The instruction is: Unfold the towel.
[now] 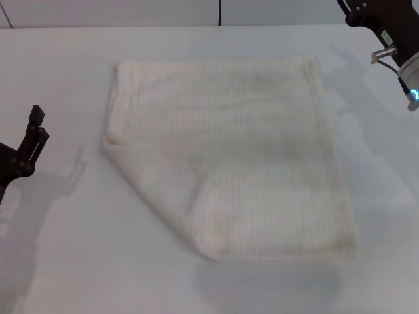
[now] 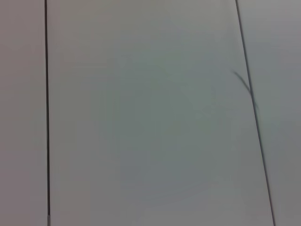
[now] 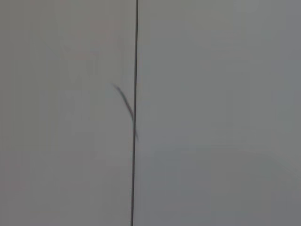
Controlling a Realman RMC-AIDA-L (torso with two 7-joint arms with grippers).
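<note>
The cream-white ribbed towel (image 1: 242,150) lies flat in the middle of the white table (image 1: 65,261). Its near-left side ends in a slanting folded edge that runs from its left side to its near side. Its left hem looks thick and doubled. My left gripper (image 1: 36,131) is black and hangs over the table near the left edge of the head view, well clear of the towel. My right gripper (image 1: 363,13) is at the far right, beyond the towel's far right corner, and is cut off by the picture's edge. Both wrist views show no towel.
Bare table surrounds the towel on all sides. Behind the table stands a pale wall (image 1: 294,10) with a dark vertical seam. The wrist views show only plain grey panels with thin dark seams (image 2: 47,113) (image 3: 135,70).
</note>
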